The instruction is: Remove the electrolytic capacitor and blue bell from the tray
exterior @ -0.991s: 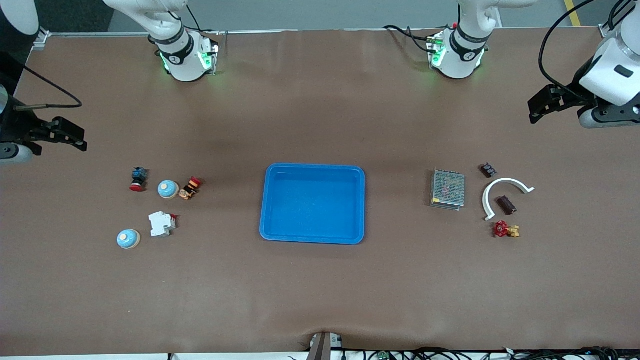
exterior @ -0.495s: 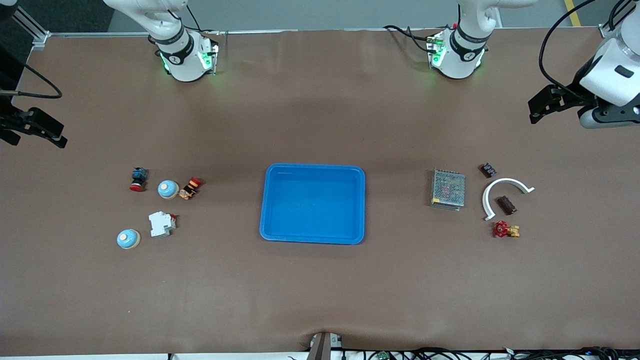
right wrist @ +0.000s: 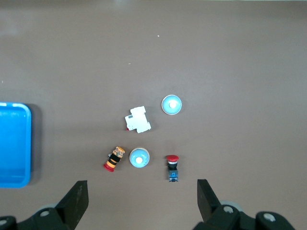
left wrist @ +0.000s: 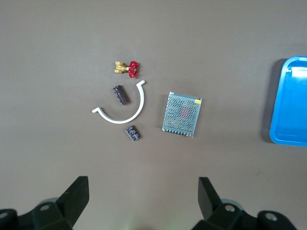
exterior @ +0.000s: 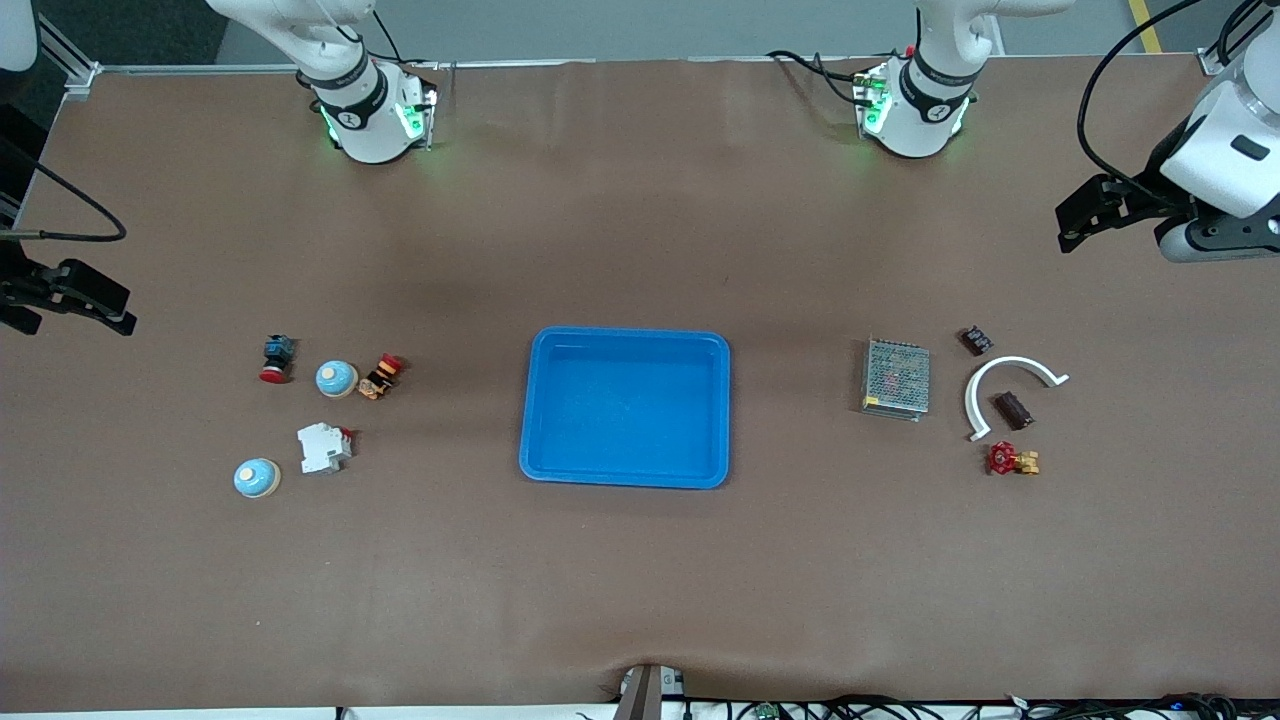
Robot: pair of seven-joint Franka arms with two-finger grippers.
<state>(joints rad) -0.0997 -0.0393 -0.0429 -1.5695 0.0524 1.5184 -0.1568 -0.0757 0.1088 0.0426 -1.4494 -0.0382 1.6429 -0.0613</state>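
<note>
You had the left gripper [left wrist: 141,201] hanging high over the table's left-arm end, jaws wide apart and empty. The dark cylindrical capacitor [exterior: 1012,410] lay on the brown table [exterior: 640,580], well apart from those jaws, inside the curve of the white plastic arc [exterior: 1005,385]. Your right gripper [right wrist: 141,203] hung over the right-arm end, jaws likewise spread with nothing between. Two light-blue domed bells [exterior: 336,378] [exterior: 256,478] sat below it, well clear, beside the white circuit breaker [exterior: 323,447]. The blue plastic tray [exterior: 535,420] lay mid-table.
</note>
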